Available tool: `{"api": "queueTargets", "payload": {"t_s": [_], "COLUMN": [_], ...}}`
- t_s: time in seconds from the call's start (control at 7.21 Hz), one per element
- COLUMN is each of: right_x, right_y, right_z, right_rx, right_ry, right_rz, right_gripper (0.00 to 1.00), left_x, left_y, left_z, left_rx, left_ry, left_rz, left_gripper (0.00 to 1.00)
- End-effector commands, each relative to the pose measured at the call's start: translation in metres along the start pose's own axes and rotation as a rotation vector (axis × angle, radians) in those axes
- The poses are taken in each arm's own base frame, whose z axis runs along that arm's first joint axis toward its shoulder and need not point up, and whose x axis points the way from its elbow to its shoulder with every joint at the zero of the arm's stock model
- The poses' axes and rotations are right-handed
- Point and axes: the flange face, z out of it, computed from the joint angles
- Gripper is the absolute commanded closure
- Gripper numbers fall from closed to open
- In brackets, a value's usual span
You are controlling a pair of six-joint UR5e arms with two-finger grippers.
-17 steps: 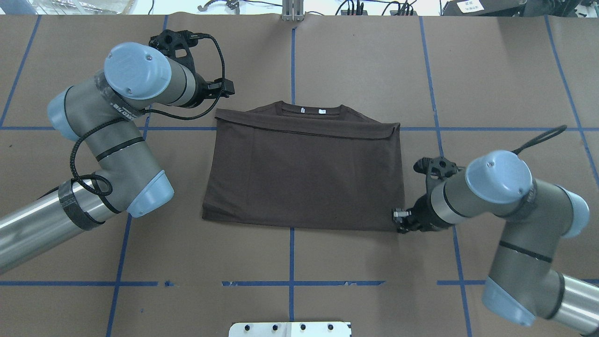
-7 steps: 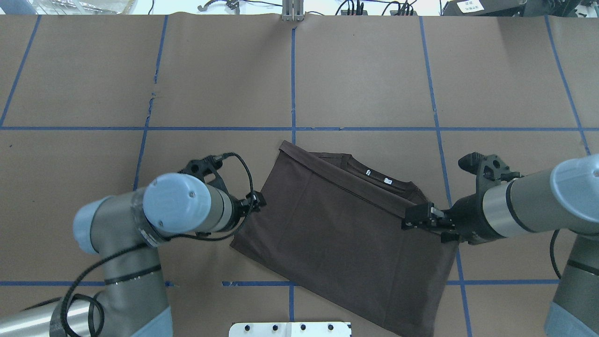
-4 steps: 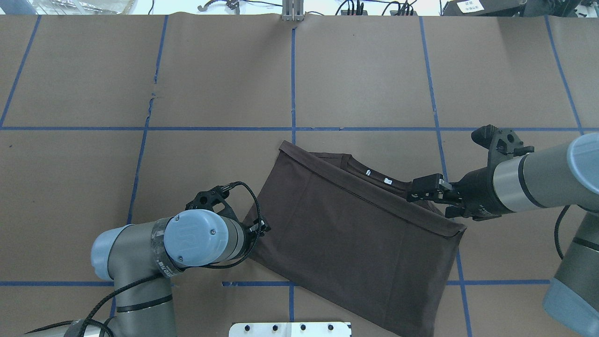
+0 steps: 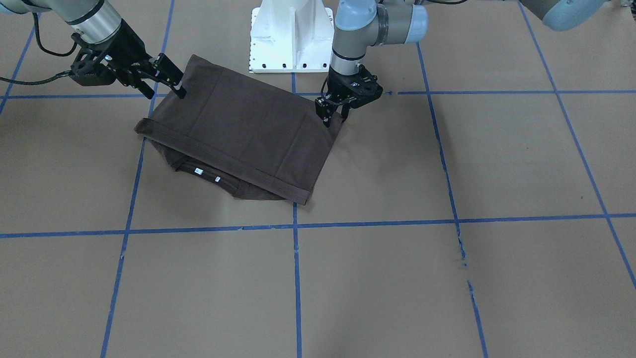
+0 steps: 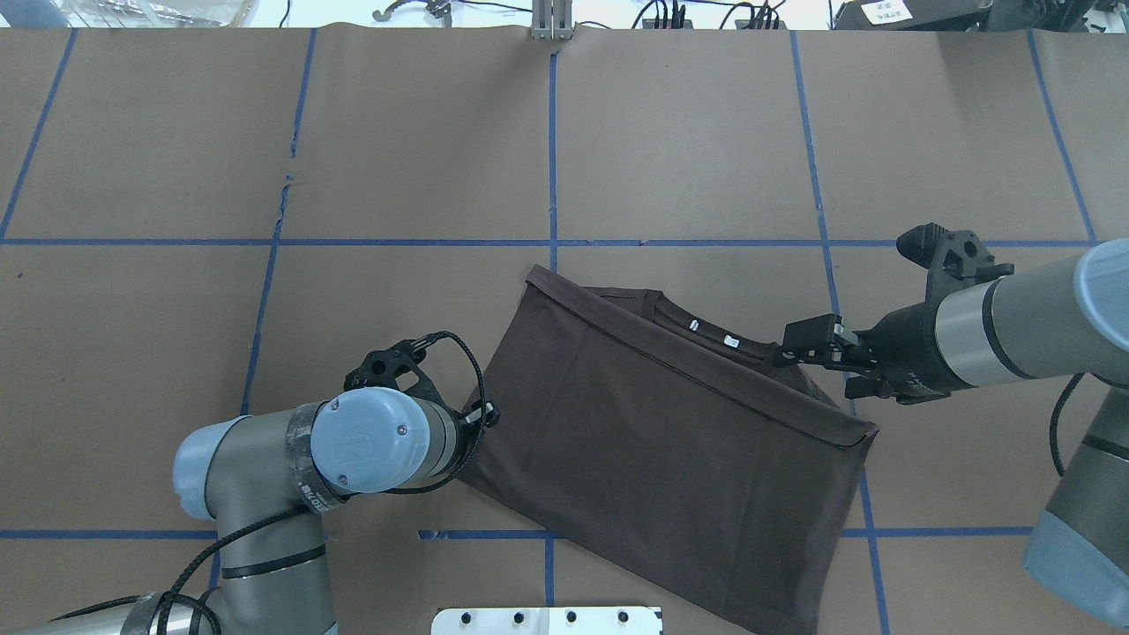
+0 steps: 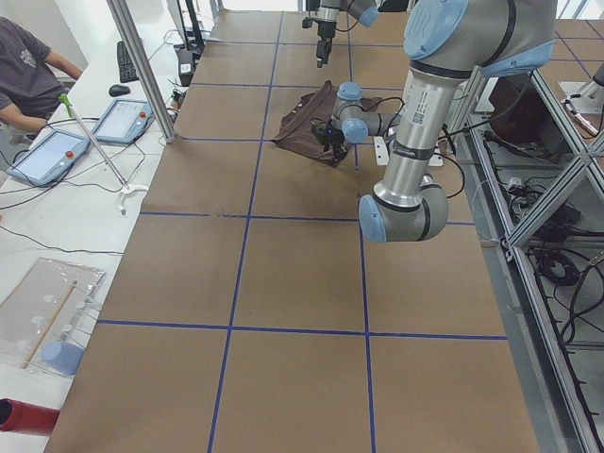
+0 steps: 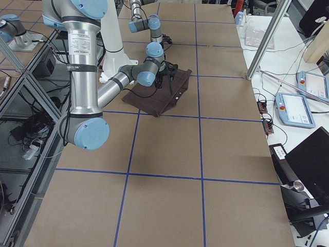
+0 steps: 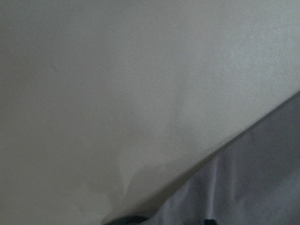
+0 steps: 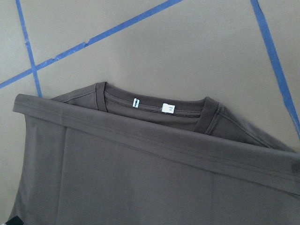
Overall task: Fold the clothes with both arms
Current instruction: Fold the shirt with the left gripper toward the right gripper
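The T-shirt [image 5: 670, 441] no longer lies square in the middle of the worktop [image 5: 706, 132]. Earlier it sat straight along the blue tape lines [image 5: 551, 132]. Now it has been dragged towards my base [image 4: 290, 35] and turned, so it lies slanted, with one near corner running out of the bottom of the overhead view. Over the last half second the cloth itself has not shifted. What has moved is my left arm, while my right arm [image 5: 988, 335] is now still. My right jaws stand spread apart with nothing between them, their tips well above the cloth beside the collar [image 9: 154, 105]. My left arm [image 5: 370, 441] points its jaws down at the shirt's left side edge, near the folded corner. They are not pinching the fabric, but I cannot tell whether they are still closing or have let go; my left wrist view shows only bare paper and a slanting edge of cloth.

I judge the repositioning not yet done but the first fold intact: the hem band [image 5: 688, 375] lies straight across just below the collar, with the white labels [image 9: 167, 108] still showing. The next fold should probably run side to side, so I must line up my grips with the slanted edges, not the tape. If my left jaws catch only the top layer, lifting could peel that fold open
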Motion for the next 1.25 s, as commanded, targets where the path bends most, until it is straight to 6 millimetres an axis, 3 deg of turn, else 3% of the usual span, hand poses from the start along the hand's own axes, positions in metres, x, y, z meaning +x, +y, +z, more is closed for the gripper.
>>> {"api": "queueTargets", "payload": {"t_s": [0.0,0.42,0.55,0.69,1.11], "right_x": [0.001,0.001,0.001,0.003,0.002], "right_y": [-0.001,-0.001,-0.001,-0.003,-0.003], "right_z": [0.001,0.001,0.001,0.004,0.005], "right_rx": [0.001,0.001,0.000,0.000,0.001], "right_ry": [0.002,0.002,0.002,0.009,0.009], "right_rz": [0.001,0.002,0.002,0.006,0.005], "right_gripper": [0.00,0.00,0.00,0.00,0.00], "left_x": [-0.001,0.006,0.012,0.019,0.066], "left_y": [-0.005,-0.037,-0.069,-0.096,-0.248], "left_z": [0.002,-0.005,-0.006,0.006,0.038], "left_rx": [0.013,0.050,0.090,0.127,0.275], "left_ry": [-0.004,0.001,0.008,-0.012,0.045], "left_rz": [-0.003,-0.019,-0.049,0.014,0.087], "left_gripper": [1.00,1.00,1.00,1.00,1.00]}}
